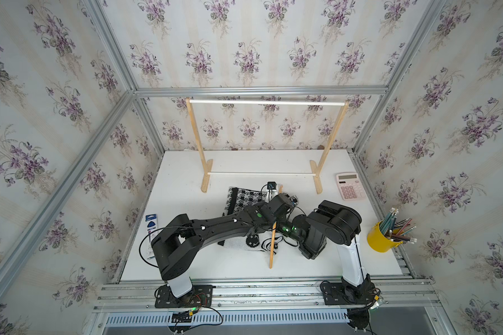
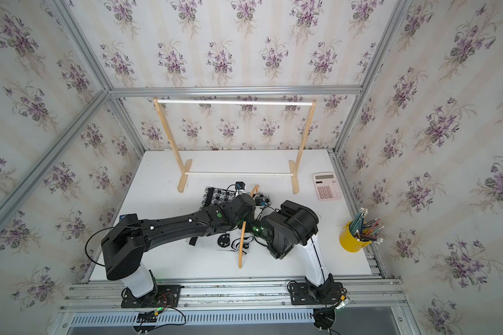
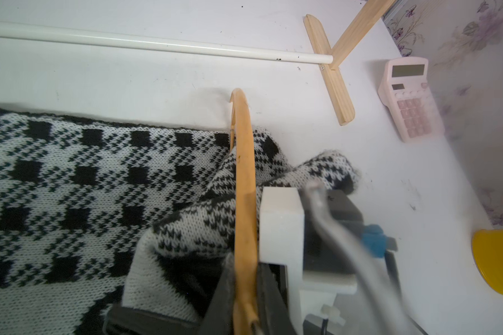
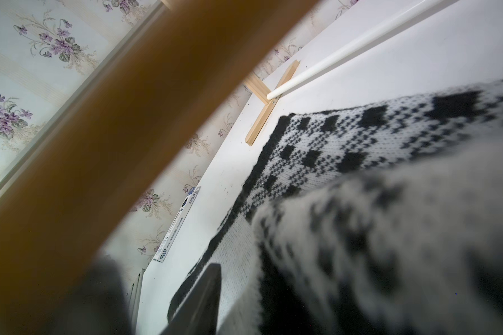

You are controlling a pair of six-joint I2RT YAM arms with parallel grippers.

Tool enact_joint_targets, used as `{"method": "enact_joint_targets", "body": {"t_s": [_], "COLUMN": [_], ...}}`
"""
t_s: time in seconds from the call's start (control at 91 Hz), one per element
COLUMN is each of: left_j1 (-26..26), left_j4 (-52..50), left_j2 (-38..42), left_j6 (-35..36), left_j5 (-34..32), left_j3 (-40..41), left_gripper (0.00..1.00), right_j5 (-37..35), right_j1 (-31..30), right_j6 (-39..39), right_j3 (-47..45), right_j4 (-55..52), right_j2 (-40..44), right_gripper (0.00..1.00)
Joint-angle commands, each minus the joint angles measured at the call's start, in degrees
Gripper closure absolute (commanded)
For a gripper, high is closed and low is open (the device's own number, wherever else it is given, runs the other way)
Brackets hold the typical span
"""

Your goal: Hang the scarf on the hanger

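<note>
The scarf [image 1: 244, 200] [image 2: 218, 197] lies flat on the white table under both arms, houndstooth half toward the rack and smiley-face half toward the front. The light-wood hanger [image 1: 272, 246] [image 2: 241, 246] stands on edge across it. In the left wrist view my left gripper [image 3: 246, 304] is shut on the hanger [image 3: 244, 174] near its metal hook. A raised fold of the scarf [image 3: 325, 168] bunches beside the hanger at my right gripper. In the right wrist view that fold [image 4: 389, 232] fills my right gripper [image 4: 253, 304] against one dark finger [image 4: 204, 290]. The second finger is hidden.
A big wooden rack with white rods [image 1: 266, 102] stands behind the scarf. A pink calculator [image 1: 350, 185] lies at the right. A yellow cup of pencils [image 1: 381, 237] stands near the right edge. A blue-and-white box [image 1: 151, 229] lies at the left edge.
</note>
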State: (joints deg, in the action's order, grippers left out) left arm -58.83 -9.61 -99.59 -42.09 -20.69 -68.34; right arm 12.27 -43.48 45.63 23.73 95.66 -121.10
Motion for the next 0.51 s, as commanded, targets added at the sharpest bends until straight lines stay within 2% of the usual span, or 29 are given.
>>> {"method": "enact_joint_targets", "body": {"t_s": [0.0,0.143,0.352,0.495], "left_j1": [0.3,0.4,0.9,1.0], "left_j4": [6.5,5.8,4.6,4.8], "left_j2": [-1.5,-2.3,-4.2,-5.7], "left_j6": [-1.0,-1.3,-1.3,-1.4], "left_j5": [3.5,2.8,2.1,2.6], "left_j3": [-0.5,-0.8,-2.0,-2.4], "left_gripper": [1.00,1.00,1.00,1.00], "right_j5": [3.0,-1.9,-7.1,-8.4], "right_j1": [-1.0,-1.1,-1.1,-1.1], "right_j6": [-0.5,0.3,-1.8,-4.9], "right_j3": [-0.6,-1.6,-2.2,-2.0], "right_j4": [3.0,-8.0,-25.0,-28.8], "right_j2": [2.5,10.6,20.8,21.8], "right_gripper": [0.54,0.45,0.41,0.42]}}
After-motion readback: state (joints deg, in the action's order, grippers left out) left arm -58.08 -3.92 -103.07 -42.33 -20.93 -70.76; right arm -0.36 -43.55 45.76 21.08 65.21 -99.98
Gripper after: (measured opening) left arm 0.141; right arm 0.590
